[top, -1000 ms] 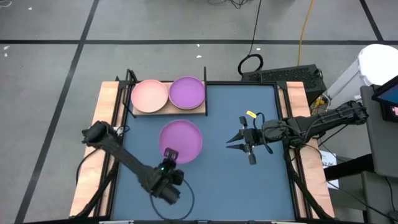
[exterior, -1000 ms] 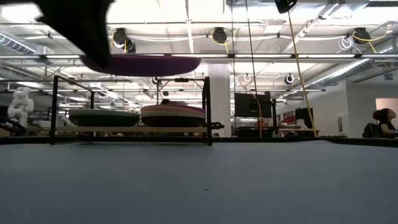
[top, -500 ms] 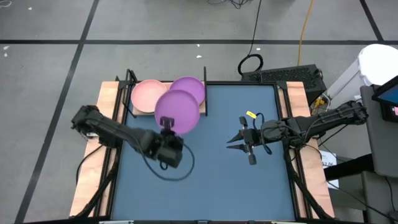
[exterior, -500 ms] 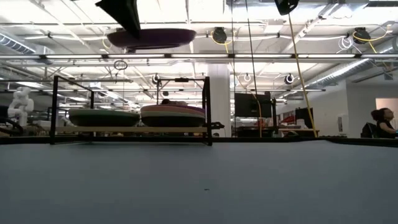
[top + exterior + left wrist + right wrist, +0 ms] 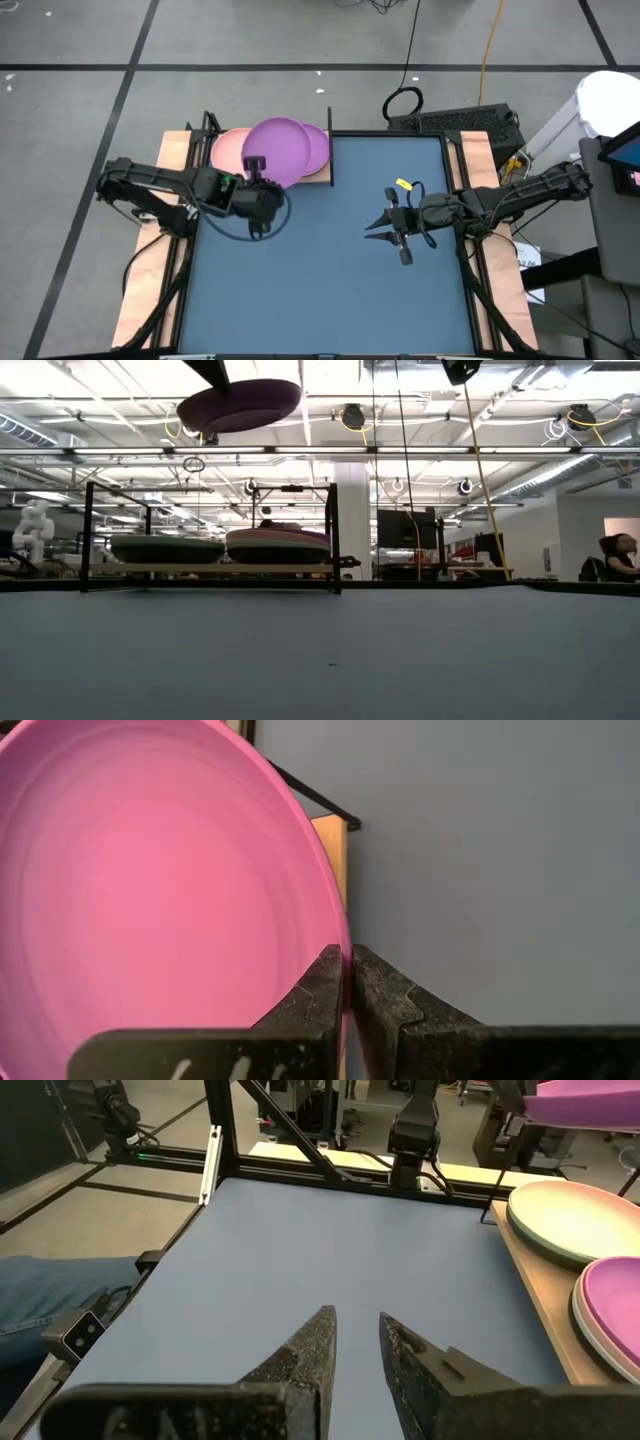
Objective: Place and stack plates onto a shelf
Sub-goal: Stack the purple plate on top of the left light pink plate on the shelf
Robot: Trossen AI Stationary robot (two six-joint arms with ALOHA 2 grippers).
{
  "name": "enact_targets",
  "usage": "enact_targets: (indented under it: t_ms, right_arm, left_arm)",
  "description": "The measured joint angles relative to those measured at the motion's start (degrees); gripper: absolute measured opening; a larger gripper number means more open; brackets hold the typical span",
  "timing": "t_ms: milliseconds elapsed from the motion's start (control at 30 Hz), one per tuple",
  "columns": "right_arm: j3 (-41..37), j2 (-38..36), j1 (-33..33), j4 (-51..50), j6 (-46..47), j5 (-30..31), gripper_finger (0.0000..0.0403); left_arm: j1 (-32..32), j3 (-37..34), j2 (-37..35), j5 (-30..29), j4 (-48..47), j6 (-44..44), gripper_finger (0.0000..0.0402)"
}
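Blue-grey matted tabletop (image 5: 340, 270) carrying light wooden shelf with thin black posts (image 5: 318, 180) at far left corner; on shelf, two side-by-side stacks of round plastic plates (image 5: 220, 547).

A robotics lab: exposed ceiling pipes (image 5: 420, 450) (industrial lamps too), white humanoid robot (image 5: 32, 528), taped floor (image 5: 100, 110).

text: none legible | labels: yellow tag on right arm, white printed sheet at right edge of table | brands: none | numbers: partly readable digits on white sheet | signs: none | all views checked, nothing else readable on any surface
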Motion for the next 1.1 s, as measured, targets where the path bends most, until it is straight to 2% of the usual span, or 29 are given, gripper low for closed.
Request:
enact_targets:
  t_ms: [467, 567, 900, 1100]
  right_arm:
    - [0.0, 0.0, 0.0, 0.0, 0.0, 0.0, 0.0063]
    - [0.0, 0.0, 0.0, -0.1, 0.0, 0.0, 0.0063]
    - [0.0, 0.0, 0.1, -1.5, 0.9, 0.0, 0.0063]
    - [0.0, 0.0, 0.1, -1.2, 0.9, 0.0, 0.0063]
  left_arm:
    - [2.7, -0.1, -0.4, 2.3, -0.5, 1.5, 0.0018]
    - [2.9, -2.2, -0.5, 2.4, 0.4, 1.8, 0.0018]
    - [3.3, -21.3, -7.1, 2.4, 14.0, 2.3, 0.0018]
    - [6.7, -32.8, -12.8, 2.3, 21.7, 2.4, 0.0018]
